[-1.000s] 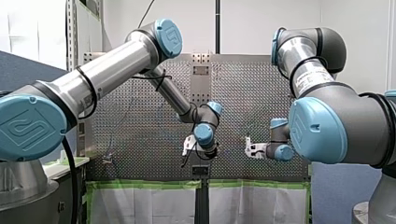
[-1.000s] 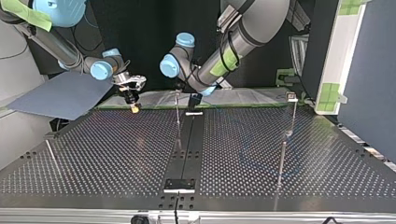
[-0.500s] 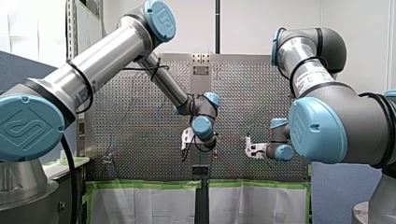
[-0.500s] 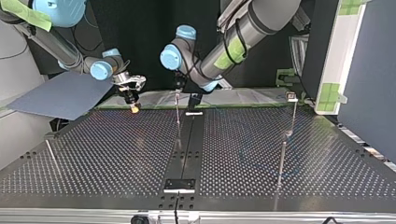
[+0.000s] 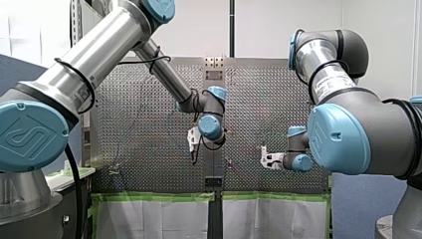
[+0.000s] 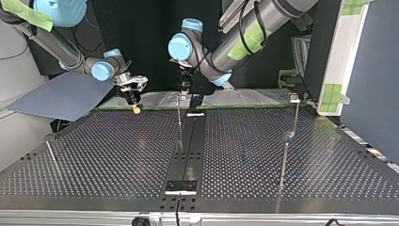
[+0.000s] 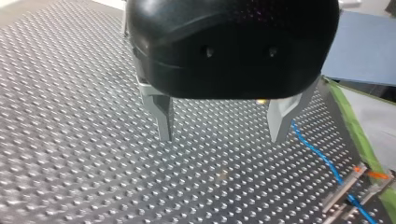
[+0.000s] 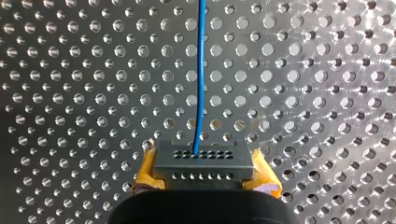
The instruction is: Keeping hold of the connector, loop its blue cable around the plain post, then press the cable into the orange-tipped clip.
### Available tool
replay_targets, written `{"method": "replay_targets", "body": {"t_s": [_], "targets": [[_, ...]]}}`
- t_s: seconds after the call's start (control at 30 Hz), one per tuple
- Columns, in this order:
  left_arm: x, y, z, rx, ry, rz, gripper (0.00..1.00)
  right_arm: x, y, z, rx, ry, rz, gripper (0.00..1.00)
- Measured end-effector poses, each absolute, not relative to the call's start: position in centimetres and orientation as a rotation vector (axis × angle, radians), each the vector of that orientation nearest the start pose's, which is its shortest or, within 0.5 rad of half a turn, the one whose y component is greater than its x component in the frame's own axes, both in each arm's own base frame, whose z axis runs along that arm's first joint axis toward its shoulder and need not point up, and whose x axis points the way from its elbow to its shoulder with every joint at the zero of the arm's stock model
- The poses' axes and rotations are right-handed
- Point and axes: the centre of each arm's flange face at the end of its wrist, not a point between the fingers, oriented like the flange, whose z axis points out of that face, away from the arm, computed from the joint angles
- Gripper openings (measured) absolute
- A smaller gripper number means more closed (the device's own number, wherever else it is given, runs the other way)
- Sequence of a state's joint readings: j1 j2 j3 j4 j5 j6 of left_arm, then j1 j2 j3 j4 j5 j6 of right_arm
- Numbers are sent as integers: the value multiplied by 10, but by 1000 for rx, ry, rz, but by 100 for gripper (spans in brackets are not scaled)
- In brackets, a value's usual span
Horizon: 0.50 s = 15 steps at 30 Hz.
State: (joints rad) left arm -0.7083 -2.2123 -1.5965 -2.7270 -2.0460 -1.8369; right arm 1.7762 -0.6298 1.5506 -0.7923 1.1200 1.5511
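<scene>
Two robot arms are working over a perforated table (image 6: 117, 155), their grippers well apart. My right gripper (image 8: 203, 173) is pinching a dark grey connector (image 8: 203, 161) between its yellow pads (image 8: 145, 176), one pad pressing on each end of the block, whose two rows of small holes are facing the wrist camera. A blue cable (image 8: 201, 70) is leaving the middle of the connector's upper row and running straight ahead of the gripper over the table's holes. In the top view this gripper is hovering at the table's far edge, at the view's left, in front of a blue sheet (image 6: 61, 96). My left gripper (image 7: 220, 138) is hanging above the table with its two metal fingers (image 7: 163, 116) spread wide and gripping nothing. Beside one of those fingers the blue cable is running over the table toward an orange-tipped clip (image 7: 369, 173) near a strip of green tape (image 7: 355, 126); whether the cable is seated in the clip cannot be told. In the front view my left gripper is sitting near the table's centre strip, higher in the view than my right.
</scene>
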Motion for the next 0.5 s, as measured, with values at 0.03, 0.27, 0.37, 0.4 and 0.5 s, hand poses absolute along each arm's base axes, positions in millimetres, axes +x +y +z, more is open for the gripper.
{"method": "replay_targets", "body": {"t_s": [0.03,0.27,0.37,0.4,0.5], "targets": [[413,-470,145,66,1797,-265,100,307,-607,-10,1780,-913,1614,0],[392,-455,163,77,1791,-266,100,306,-608,-10,1780,-917,1612,0],[384,-449,169,78,1790,-268,100,305,-608,-10,1779,-918,1612,0],[382,-447,171,78,1790,-267,100,305,-608,-10,1779,-918,1612,0],[373,-440,177,78,1791,-268,100,305,-608,-10,1779,-918,1612,0]]}}
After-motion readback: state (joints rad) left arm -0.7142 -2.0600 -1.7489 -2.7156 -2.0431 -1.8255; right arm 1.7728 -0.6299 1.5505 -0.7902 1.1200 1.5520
